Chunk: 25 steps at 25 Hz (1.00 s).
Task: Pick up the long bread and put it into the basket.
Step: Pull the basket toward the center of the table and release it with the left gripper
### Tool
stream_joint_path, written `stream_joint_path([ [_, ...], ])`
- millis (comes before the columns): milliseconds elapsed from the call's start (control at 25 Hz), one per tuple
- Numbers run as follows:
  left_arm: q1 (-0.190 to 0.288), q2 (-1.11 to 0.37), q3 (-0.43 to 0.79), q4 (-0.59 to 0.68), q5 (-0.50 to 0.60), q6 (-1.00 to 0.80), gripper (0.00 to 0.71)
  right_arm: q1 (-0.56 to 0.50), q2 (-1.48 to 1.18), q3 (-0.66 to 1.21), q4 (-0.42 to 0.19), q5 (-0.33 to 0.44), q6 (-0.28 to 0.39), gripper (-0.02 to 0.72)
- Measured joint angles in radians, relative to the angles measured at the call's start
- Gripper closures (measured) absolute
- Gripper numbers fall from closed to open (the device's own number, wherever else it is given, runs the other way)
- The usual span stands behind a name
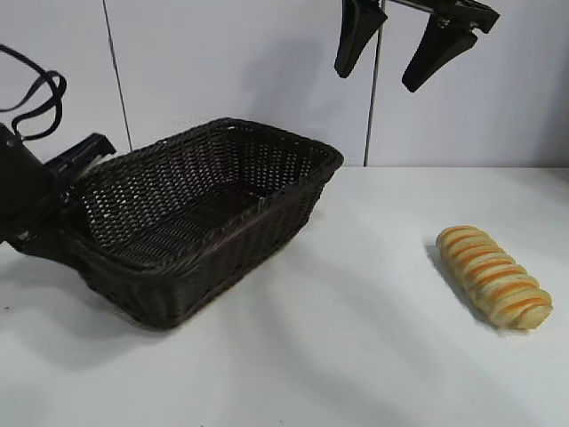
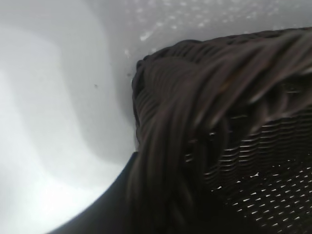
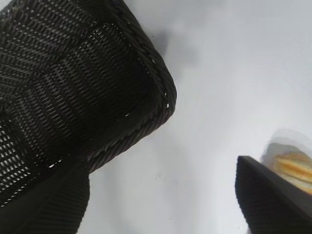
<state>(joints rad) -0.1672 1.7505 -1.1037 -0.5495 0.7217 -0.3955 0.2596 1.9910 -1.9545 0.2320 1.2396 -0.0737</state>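
Observation:
The long bread (image 1: 494,276), golden-tan with orange stripes, lies on the white table at the right, well apart from the basket. It also shows at the edge of the right wrist view (image 3: 295,165). The dark brown wicker basket (image 1: 222,258) stands at the left, one corner toward the middle. My left gripper (image 1: 71,191) is shut on the basket's braided rim (image 2: 195,97) at its left end; one dark finger (image 2: 100,214) shows outside the rim. My right gripper (image 1: 377,78) hangs open and empty high above the table, between basket and bread. Its fingers (image 3: 48,204) frame bare table.
A white panelled wall (image 1: 222,62) stands close behind the table. Bare white tabletop (image 1: 373,338) lies between the basket's right corner (image 3: 163,97) and the bread, and across the front.

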Motion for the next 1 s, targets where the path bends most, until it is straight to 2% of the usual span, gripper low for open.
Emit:
stream_joint_path([
  [200,0.0,0.066,-0.099,0.05,0.138,0.124,0.608,0.0,0.0,0.0,0.0,0.0,0.0,0.113],
  [600,0.0,0.258,-0.396,0.096,0.391,0.442,0.608,0.0,0.0,0.0,0.004,0.0,0.0,0.113],
  [1000,-0.027,0.359,-0.449,0.11,0.404,0.564,0.608,0.0,0.0,0.0,0.008,-0.001,0.0,0.113],
])
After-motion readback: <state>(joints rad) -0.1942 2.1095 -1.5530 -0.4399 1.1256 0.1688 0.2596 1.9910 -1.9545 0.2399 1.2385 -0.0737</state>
